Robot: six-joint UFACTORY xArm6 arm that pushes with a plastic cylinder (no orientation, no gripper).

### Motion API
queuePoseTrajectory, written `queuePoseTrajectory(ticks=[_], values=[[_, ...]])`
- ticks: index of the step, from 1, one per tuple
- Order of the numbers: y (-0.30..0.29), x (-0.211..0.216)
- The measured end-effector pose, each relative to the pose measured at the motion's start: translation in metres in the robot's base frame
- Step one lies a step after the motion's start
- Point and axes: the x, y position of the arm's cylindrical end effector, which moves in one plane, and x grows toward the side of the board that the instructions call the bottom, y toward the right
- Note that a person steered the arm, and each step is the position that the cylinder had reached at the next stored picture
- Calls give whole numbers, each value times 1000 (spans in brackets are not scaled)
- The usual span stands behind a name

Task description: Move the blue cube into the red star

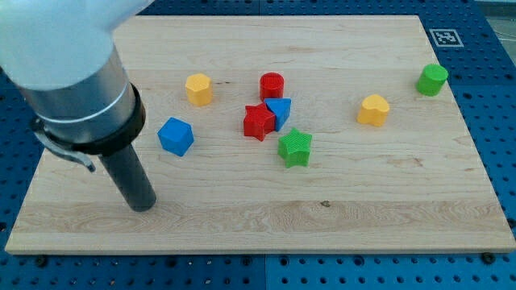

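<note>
- Nearest the camera stands the arm's straight dark rod; my tip (143, 208) rests on the pale wooden board (339, 217), toward the view's bottom-left of the blue plastic cube (176, 136) and apart from it.
- No jaws exist on this rig, so neither a released nor a clenched state applies; nothing is grasped.
- Landmark: the blue plastic cube, the task's object, lies free on the board with no block touching it.
- To the view's right of the cube sits the red plastic star (259, 122), well apart, with bare wood between.
- A second blue block (280, 111), shape unclear, touches the star on its far side from the cube; a red cylinder (272, 84) stands just above the pair.
- A yellow hexagonal block (198, 89) lies toward the view's top-right of the cube; a green star (295, 147) lies beyond the red star, lower.
- Far to the view's right are a yellow heart-like block (373, 109) and a green cylinder (433, 79).
- Judged step: approach; contact not yet made.
- Judged next move: bring the tip to the cube's left face, then push rightward and slightly upward, passing between the yellow block and the green star.
- Containers: none visible.
</note>
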Motion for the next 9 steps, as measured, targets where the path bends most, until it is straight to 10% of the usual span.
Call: queuePoseTrajectory(ticks=[4,9], values=[[-2,-119],[-23,-120]])
